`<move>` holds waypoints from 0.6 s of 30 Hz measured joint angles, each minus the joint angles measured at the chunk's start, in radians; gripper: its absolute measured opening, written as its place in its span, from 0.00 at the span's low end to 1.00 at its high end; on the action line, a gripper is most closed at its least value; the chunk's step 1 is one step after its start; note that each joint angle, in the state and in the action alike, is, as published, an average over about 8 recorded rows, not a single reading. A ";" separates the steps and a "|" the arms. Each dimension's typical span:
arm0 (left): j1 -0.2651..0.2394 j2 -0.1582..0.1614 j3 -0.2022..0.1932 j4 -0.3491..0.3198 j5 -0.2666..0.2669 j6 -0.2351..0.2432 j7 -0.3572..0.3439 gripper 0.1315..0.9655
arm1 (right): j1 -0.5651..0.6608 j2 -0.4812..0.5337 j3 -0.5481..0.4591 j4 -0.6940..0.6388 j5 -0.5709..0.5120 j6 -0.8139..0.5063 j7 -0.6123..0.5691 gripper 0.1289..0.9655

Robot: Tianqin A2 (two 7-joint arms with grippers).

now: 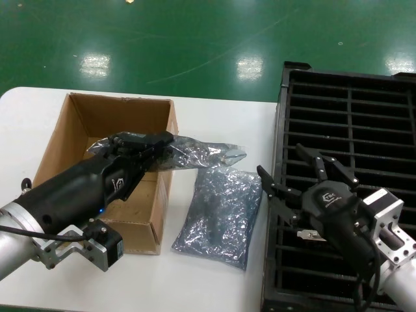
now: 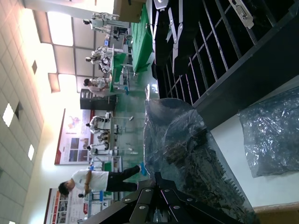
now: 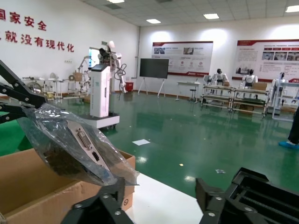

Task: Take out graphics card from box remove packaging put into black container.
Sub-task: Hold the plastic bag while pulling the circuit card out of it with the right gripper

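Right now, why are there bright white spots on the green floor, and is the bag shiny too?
Head view: ceiling lights mirror as white patches on the glossy floor. Left wrist view: the far hall glares pale. Right wrist view: the crinkly packaging held by the left gripper glints.

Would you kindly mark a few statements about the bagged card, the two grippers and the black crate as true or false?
1. The left gripper holds a graphics card inside its packaging. True.
2. The held card hangs above the black container. False: it juts over the right wall of the box, short of the crate.
3. The right gripper is open. True.
4. The right gripper grips the packaging too. False: it sits apart, at the crate's left edge.
5. An empty bag lies flat on the table between box and crate. True.
6. The crate holds no card. False: a bracket shows in one slot.
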 joint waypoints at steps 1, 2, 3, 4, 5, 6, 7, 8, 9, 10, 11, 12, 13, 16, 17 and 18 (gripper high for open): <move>0.000 0.000 0.000 0.000 0.000 0.000 0.000 0.01 | 0.003 0.003 -0.003 -0.001 -0.003 0.002 0.003 0.60; 0.000 0.000 0.000 0.000 0.000 0.000 0.000 0.01 | 0.006 0.005 -0.006 -0.002 -0.006 0.005 0.005 0.60; 0.000 0.000 0.000 0.000 0.000 0.000 0.000 0.01 | 0.009 0.008 -0.008 -0.003 -0.009 0.006 0.007 0.56; 0.000 0.000 0.000 0.000 0.000 0.000 0.000 0.01 | 0.013 0.010 -0.012 -0.004 -0.012 0.008 0.009 0.53; 0.000 0.000 0.000 0.000 0.000 0.000 0.000 0.01 | 0.016 0.011 -0.015 -0.005 -0.015 0.009 0.010 0.50; 0.000 0.000 0.000 0.000 0.000 0.000 0.000 0.01 | 0.019 0.012 -0.019 -0.005 -0.018 0.010 0.011 0.47; 0.000 0.000 0.000 0.000 0.000 0.000 0.000 0.01 | 0.022 0.014 -0.023 -0.006 -0.022 0.011 0.012 0.43; 0.000 0.000 0.000 0.000 0.000 0.000 0.000 0.01 | 0.026 0.014 -0.027 -0.006 -0.026 0.011 0.013 0.40; 0.000 0.000 0.000 0.000 0.000 0.000 0.000 0.01 | 0.029 0.015 -0.032 -0.006 -0.030 0.012 0.014 0.37; 0.000 0.000 0.000 0.000 0.000 0.000 0.000 0.01 | 0.032 0.016 -0.037 -0.006 -0.034 0.011 0.015 0.34; 0.000 0.000 0.000 0.000 0.000 0.000 0.000 0.01 | 0.036 0.016 -0.042 -0.006 -0.038 0.010 0.015 0.34; 0.000 0.000 0.000 0.000 0.000 0.000 0.000 0.01 | 0.039 0.017 -0.047 -0.006 -0.041 0.008 0.014 0.31; 0.000 0.000 0.000 0.000 0.000 0.000 0.000 0.01 | 0.042 0.017 -0.052 -0.005 -0.042 0.005 0.014 0.29; 0.000 0.000 0.000 0.000 0.000 0.000 0.000 0.01 | 0.051 0.017 -0.062 -0.003 -0.041 -0.012 0.007 0.22; 0.000 0.000 0.000 0.000 0.000 0.000 0.000 0.01 | 0.053 0.017 -0.064 -0.002 -0.039 -0.019 0.004 0.20; 0.000 0.000 0.000 0.000 0.000 0.000 0.000 0.01 | 0.056 0.018 -0.066 -0.001 -0.037 -0.026 0.001 0.17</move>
